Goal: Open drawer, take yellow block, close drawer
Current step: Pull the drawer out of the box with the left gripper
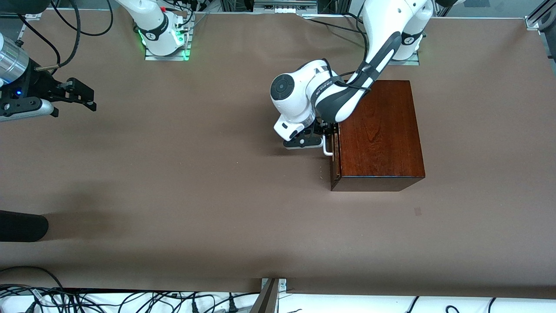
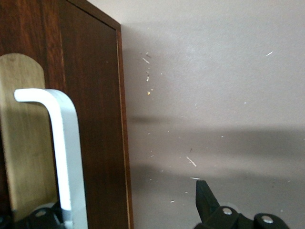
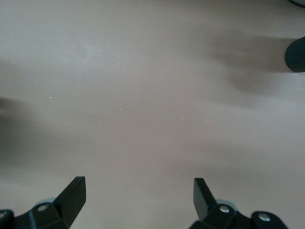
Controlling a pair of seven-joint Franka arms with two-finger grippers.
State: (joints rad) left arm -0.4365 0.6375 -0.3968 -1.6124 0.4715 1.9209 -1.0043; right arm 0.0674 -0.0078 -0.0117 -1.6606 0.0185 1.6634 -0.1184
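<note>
Brown table (image 1: 217, 174); black cylinder (image 1: 21, 226) at the left edge; cables (image 1: 130, 300) along its near edge.

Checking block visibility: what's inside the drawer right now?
Nothing visible: the drawer is still shut in the box, hiding its contents. The left gripper sits open at its white handle.

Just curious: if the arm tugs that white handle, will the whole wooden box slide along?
Possibly. The box looks solid and broad-based, so tipping seems unlikely. Nothing visibly anchors it to the table, so it might creep. The handle looks rigid.
</note>
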